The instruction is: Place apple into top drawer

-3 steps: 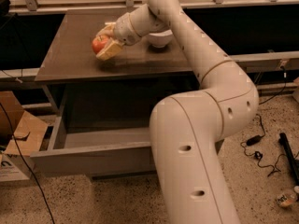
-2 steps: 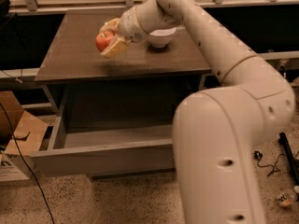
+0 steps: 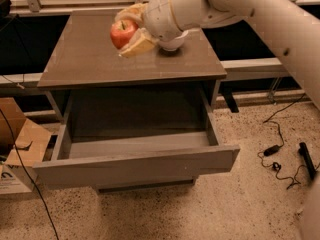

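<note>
1. Speckled flooring (image 3: 250,204) is seen beneath a grey-brown cabinet, with a cardboard box (image 3: 20,149) at its left and a black cable (image 3: 280,159) lying at its right.
2. The glossy brown tabletop (image 3: 90,59) is viewed from the front and above. A white bowl (image 3: 175,43) stands on its rear right part, partly hidden by the robot's wrist.
3. The gripper (image 3: 132,30) is held above the middle of the tabletop, reached in from the upper right. Its tan fingers (image 3: 139,44) are clamped on the apple (image 3: 122,32), one above it and one below.
4. The apple is carried clear of the tabletop and juts out to the left of the fingers, just beside the bowl but apart from it.
5. The top drawer (image 3: 135,166) is pulled out toward the camera, so its cavity is exposed in front of the tabletop's front edge.
6. The deciding relation is judged to be this: the drawer's opening lies lower than the apple and nearer the camera, with the tabletop's front edge between them.
7. A forward carry past that edge is therefore judged necessary before any lowering; a straight descent would end on the tabletop.
8. No long axis needs to be lined up, since the apple is round, though some rolling inside the drawer may be expected on release.
</note>
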